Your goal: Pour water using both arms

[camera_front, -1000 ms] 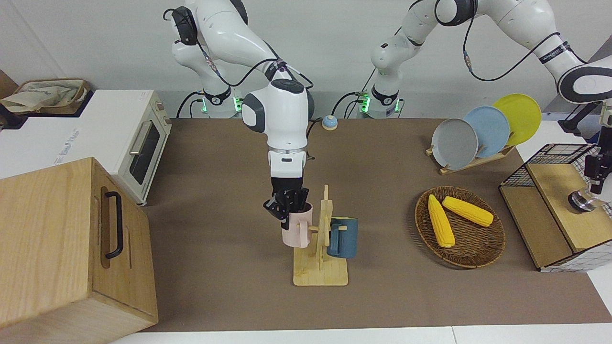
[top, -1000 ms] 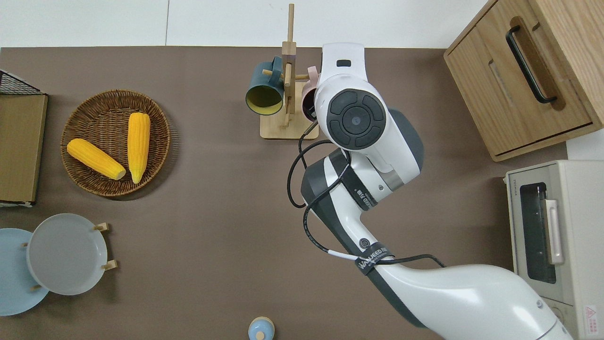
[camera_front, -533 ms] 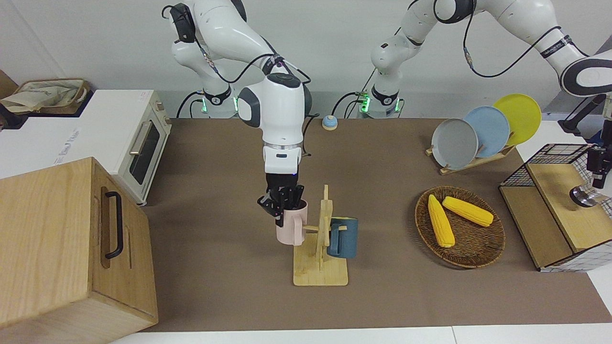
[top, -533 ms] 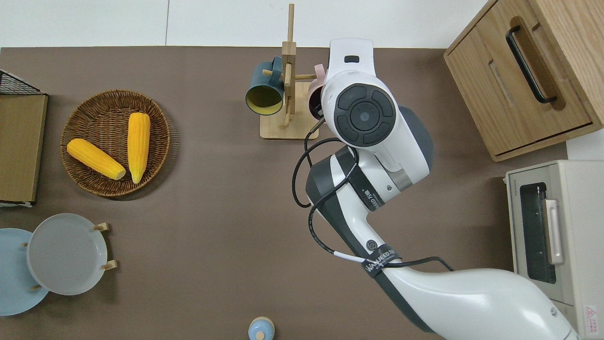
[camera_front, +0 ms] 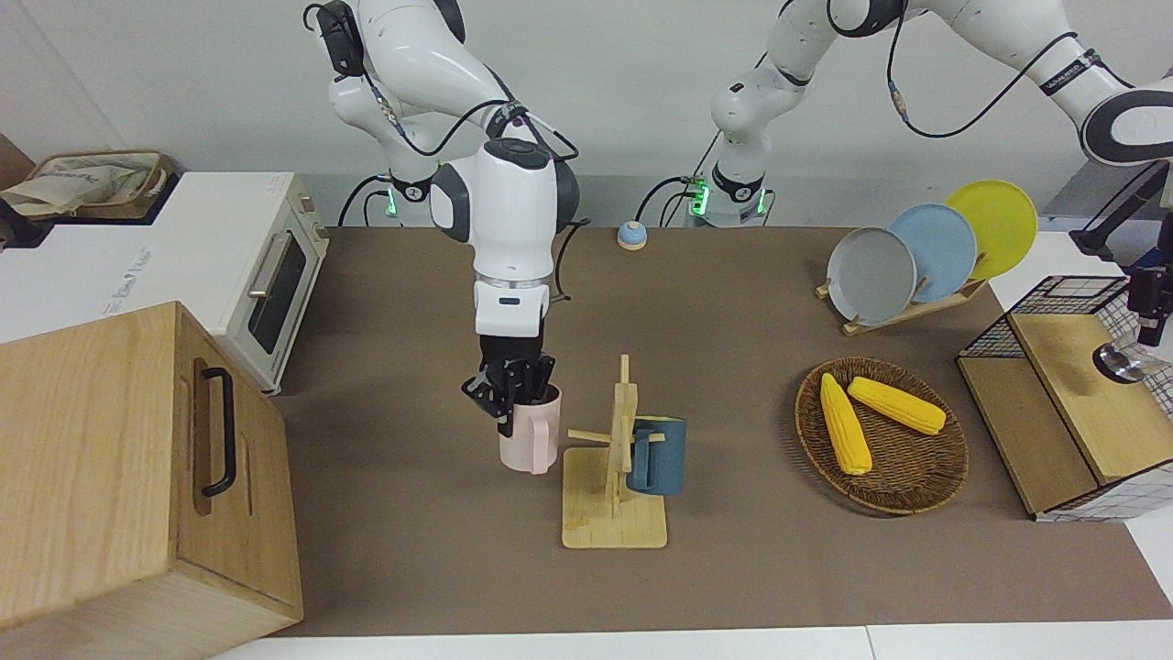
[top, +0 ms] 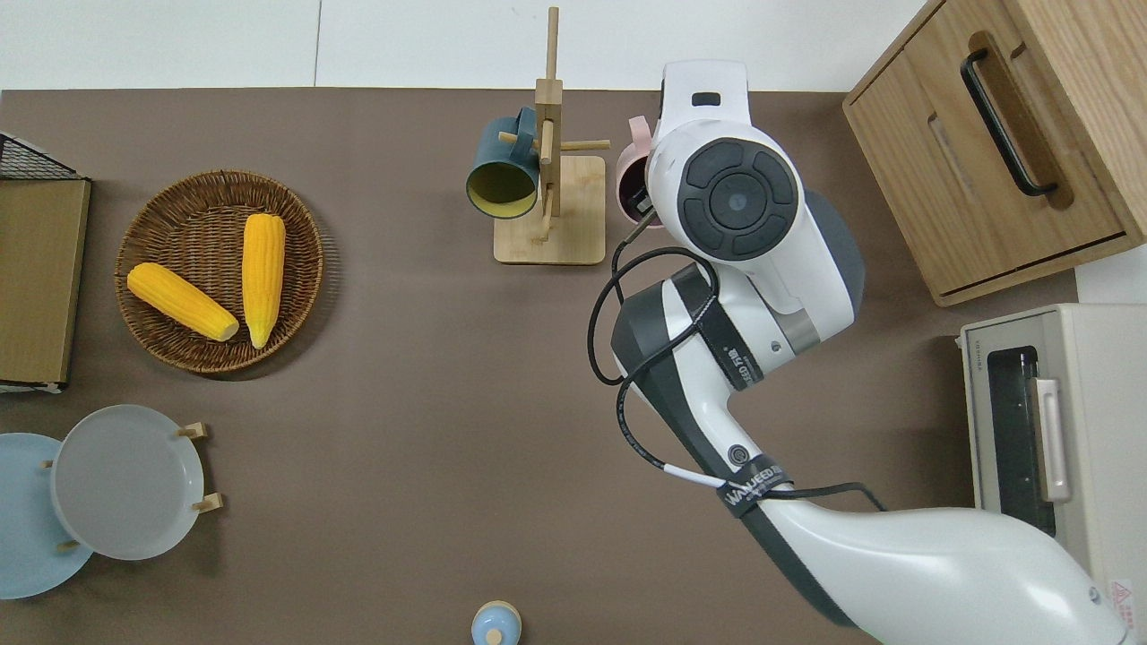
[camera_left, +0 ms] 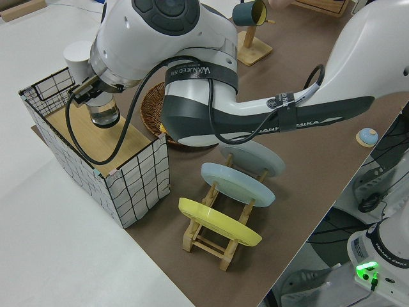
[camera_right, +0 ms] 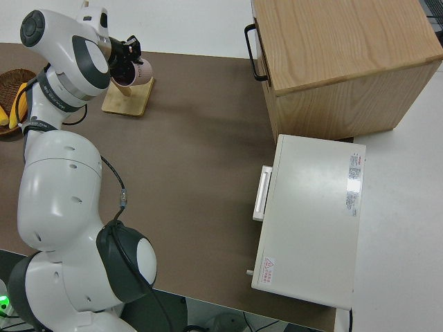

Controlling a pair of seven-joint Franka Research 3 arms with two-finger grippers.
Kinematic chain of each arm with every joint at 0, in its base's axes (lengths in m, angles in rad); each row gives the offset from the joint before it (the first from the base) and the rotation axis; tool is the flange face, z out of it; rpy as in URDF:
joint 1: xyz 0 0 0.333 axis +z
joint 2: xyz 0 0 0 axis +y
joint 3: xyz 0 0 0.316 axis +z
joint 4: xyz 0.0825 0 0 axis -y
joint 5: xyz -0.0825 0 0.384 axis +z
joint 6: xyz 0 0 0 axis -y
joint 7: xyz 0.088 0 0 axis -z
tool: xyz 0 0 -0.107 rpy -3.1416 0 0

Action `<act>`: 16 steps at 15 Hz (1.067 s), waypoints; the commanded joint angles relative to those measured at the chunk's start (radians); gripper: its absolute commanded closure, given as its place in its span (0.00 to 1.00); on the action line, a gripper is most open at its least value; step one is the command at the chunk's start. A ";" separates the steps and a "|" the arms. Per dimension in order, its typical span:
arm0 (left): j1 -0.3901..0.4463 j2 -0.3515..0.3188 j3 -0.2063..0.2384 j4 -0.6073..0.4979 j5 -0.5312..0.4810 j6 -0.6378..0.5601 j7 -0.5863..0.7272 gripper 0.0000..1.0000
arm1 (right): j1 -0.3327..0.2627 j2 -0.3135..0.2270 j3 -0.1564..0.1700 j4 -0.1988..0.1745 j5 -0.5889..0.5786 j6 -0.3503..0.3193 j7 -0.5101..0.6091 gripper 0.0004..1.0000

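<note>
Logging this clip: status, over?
Right gripper shut on pink mug, clear of rack. Left gripper holds glass over crate. Nothing in the way.

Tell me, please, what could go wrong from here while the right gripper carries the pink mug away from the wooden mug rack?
The right gripper pinches only the rim of the pale pink ceramic mug, so it might slip or swing. The mug hangs close to the wooden mug rack; a sideways swing could knock a peg or the dark blue mug hanging there.
</note>
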 commanded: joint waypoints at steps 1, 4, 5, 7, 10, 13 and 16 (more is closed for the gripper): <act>-0.005 -0.053 -0.001 0.003 0.070 -0.044 -0.090 1.00 | -0.046 -0.077 0.012 -0.082 -0.003 -0.033 -0.064 1.00; -0.006 -0.082 -0.008 0.003 0.125 -0.078 -0.156 1.00 | -0.088 -0.120 0.012 -0.132 0.004 -0.038 -0.101 1.00; -0.008 -0.090 -0.008 0.003 0.133 -0.090 -0.163 1.00 | -0.099 -0.135 0.012 -0.144 0.013 -0.050 -0.103 1.00; -0.018 -0.108 -0.007 0.003 0.133 -0.113 -0.182 1.00 | -0.112 -0.166 0.012 -0.168 0.030 -0.096 -0.095 1.00; -0.020 -0.134 -0.007 0.003 0.133 -0.151 -0.197 1.00 | -0.126 -0.200 0.012 -0.175 0.125 -0.186 -0.089 1.00; -0.021 -0.172 -0.013 0.001 0.202 -0.194 -0.257 1.00 | -0.138 -0.221 0.012 -0.173 0.183 -0.275 -0.005 1.00; -0.029 -0.203 -0.022 -0.003 0.228 -0.237 -0.297 1.00 | -0.140 -0.237 0.014 -0.172 0.266 -0.347 0.108 1.00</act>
